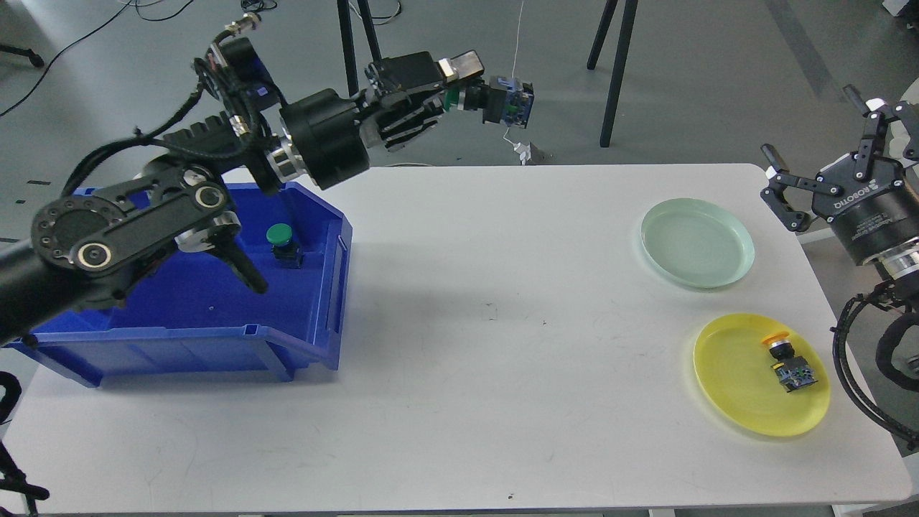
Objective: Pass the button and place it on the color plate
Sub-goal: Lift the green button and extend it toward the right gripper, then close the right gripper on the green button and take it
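1. near the table's (459, 402) front right corner, a yellow plate (732, 388) holds an orange-capped button (787, 362) lying on its side.
2. at the table's left end, toward the far edge, a blue bin (179, 337) holds a green button (283, 243) standing upright near its right wall.
3. toward the far right corner sits a pale green plate (696, 243) with nothing on it.
4. beyond the right edge, the right gripper (826, 154) hangs with fingers spread wide, holding nothing.
5. above the far edge, the left gripper (459, 86) is raised in the air, clamped on a green-capped button (502, 102) whose body points right.
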Robot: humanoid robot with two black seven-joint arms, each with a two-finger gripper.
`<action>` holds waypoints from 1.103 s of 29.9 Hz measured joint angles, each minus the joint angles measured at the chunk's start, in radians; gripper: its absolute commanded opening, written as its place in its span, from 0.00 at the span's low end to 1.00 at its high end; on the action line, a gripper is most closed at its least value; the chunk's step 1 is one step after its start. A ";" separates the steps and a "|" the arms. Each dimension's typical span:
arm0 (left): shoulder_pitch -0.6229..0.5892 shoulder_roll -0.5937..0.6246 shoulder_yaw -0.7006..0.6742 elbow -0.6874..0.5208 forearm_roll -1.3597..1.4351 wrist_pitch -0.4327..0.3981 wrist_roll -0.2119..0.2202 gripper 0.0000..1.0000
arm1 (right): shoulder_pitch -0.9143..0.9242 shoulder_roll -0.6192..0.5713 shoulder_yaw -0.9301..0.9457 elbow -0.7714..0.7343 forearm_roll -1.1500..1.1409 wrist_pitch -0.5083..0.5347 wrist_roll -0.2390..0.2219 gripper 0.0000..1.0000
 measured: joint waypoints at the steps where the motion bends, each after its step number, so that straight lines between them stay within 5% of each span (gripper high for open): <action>1: 0.002 -0.045 0.006 0.026 0.002 0.005 0.000 0.30 | -0.003 -0.016 -0.009 0.019 -0.002 0.000 -0.001 0.98; 8: 0.030 -0.152 0.038 0.154 0.008 0.010 0.000 0.30 | 0.006 -0.013 -0.099 0.120 -0.104 0.000 -0.007 0.98; 23: 0.037 -0.163 0.039 0.164 0.008 0.014 0.000 0.31 | 0.282 0.284 -0.367 0.092 -0.239 0.000 -0.018 0.97; 33: 0.041 -0.162 0.039 0.163 0.012 0.015 0.000 0.31 | 0.292 0.323 -0.370 0.088 -0.233 0.000 -0.018 0.95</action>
